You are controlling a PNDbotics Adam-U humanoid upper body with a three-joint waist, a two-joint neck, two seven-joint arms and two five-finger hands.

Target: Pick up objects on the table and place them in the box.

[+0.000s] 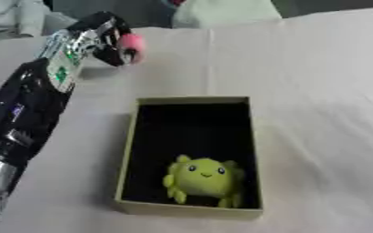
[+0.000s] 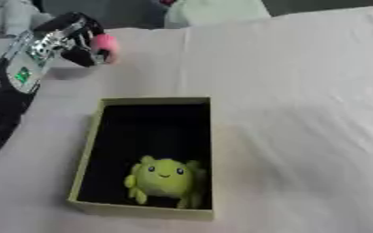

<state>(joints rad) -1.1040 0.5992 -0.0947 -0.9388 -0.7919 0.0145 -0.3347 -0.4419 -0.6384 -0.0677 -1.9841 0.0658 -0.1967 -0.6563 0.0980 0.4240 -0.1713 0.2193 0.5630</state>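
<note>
At the far left of the table point(image 1: 317, 68), the left hand point(image 1: 102, 38) has its fingers curled round a pink object point(image 1: 132, 45); only a rounded pink shape shows on the hand's right side, can't tell what it is. Hand and object look lifted off the cloth, shadow below, though contact with the surface can't be ruled out.

Box point(image 1: 130, 150) sits nearer the robot than the hand and a bit to its right, well apart from it, open top, dark inside. Green plush toy point(image 1: 202, 178) already lies in the box's near end, so the half closest to the hand is free.

Right hand not visible in either view.

Step, as I read it: grasp made, carry to the box is on. One item in, pink one in transit, nothing else loose in view on the table.

Next move needs: bring the hand back toward the robot and slightly right, clear the far rim of the box, stop over the free far half, then uncurl the fingers. Risks: clipping the rim with the forearm, or dropping onto the plush.
</note>
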